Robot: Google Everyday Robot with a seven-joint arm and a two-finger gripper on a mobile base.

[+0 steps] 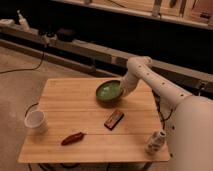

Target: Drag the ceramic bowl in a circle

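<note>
Presently the gripper is seen at the ceramic bowl's right rim; its grip cannot be told. The bowl is near the table's far edge.

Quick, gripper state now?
Gripper: at the right rim of the bowl; open or closed cannot be told.

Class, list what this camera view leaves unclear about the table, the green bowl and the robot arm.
Camera view, gripper at the ceramic bowl's arm-side rim: its hold is hidden by the wrist.
Camera view, brown bar: its label is too blurred to read.
Camera view, white cup: its contents are too small to tell.
Camera view, robot base: cut off by the right edge.
</note>
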